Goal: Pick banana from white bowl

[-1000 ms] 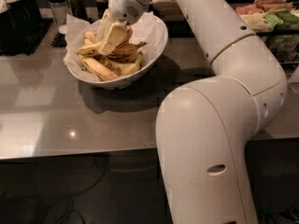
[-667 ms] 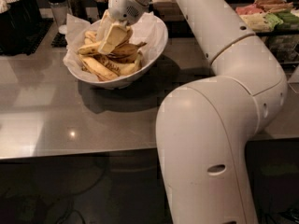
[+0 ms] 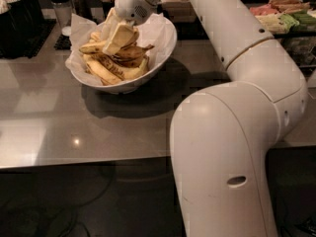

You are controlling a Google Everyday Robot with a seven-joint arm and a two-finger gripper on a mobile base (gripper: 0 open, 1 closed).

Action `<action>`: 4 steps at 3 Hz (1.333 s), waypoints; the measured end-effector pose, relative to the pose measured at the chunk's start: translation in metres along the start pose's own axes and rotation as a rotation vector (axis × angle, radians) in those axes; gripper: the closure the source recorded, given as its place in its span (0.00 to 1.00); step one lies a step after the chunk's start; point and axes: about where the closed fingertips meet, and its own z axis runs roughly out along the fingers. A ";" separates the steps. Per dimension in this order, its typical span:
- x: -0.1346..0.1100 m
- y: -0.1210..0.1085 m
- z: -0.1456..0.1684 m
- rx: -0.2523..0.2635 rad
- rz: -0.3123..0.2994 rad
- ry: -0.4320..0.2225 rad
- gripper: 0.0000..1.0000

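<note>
The white bowl (image 3: 159, 58) stands on the grey counter at the back left. It is lined with crinkled white paper and holds a pile of yellow, brown-speckled bananas. The long curved banana (image 3: 117, 75) lies along the front of the pile. My gripper (image 3: 117, 39) reaches down into the bowl from above and rests on the top of the pile, just behind that banana. It hides part of the bananas under it.
The grey counter (image 3: 49, 127) stretches in front of the bowl. Dark containers (image 3: 19, 19) and a glass shaker (image 3: 61, 6) stand at the back left. Packaged snacks (image 3: 286, 11) lie at the back right. My arm's big white body (image 3: 222, 157) fills the right foreground.
</note>
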 end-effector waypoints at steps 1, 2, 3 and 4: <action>-0.012 0.005 -0.027 0.074 -0.052 -0.047 1.00; -0.023 0.024 -0.056 0.142 -0.085 -0.069 1.00; -0.034 0.057 -0.082 0.221 -0.107 -0.109 1.00; -0.050 0.096 -0.100 0.318 -0.138 -0.188 1.00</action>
